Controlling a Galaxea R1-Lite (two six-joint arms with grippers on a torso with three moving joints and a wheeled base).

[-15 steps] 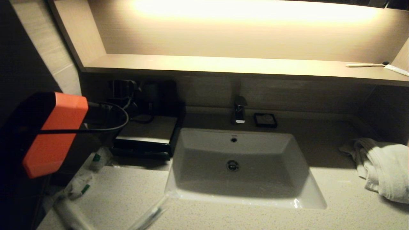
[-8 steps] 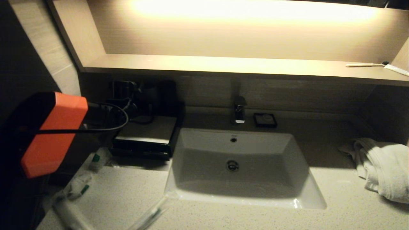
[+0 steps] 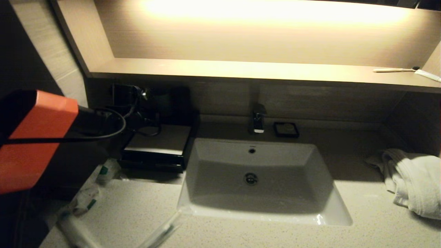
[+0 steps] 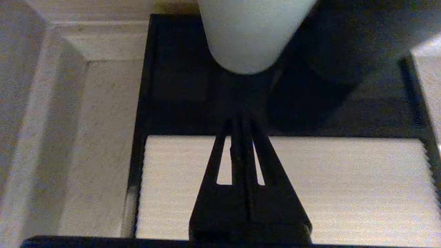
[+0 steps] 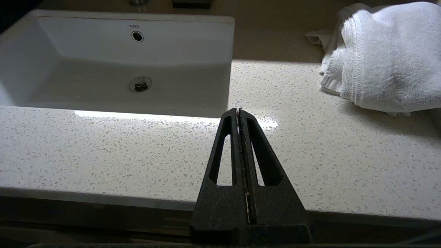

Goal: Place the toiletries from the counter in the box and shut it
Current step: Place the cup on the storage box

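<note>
glossy black box, flat pale ribbed top.

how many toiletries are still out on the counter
4 visible, all left of the sink: a sachet beside the box, another nearer, a tube and the wrapped toothbrush at the front. The arm may hide more.

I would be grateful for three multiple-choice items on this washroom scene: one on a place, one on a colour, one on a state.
1. Where does the towel lie?
A. in the sink
B. on the counter, to the robot's right of the sink
C. on the shelf

2. What colour is the box casing?
A. black
B. red
C. blue

3. How are the left gripper fingers?
A. wide apart
B. shut, holding nothing
C. shut on a tube

Answers: B, the towel sits beside the basin; A, glossy black frame; B, fingers meet with nothing between.
</note>
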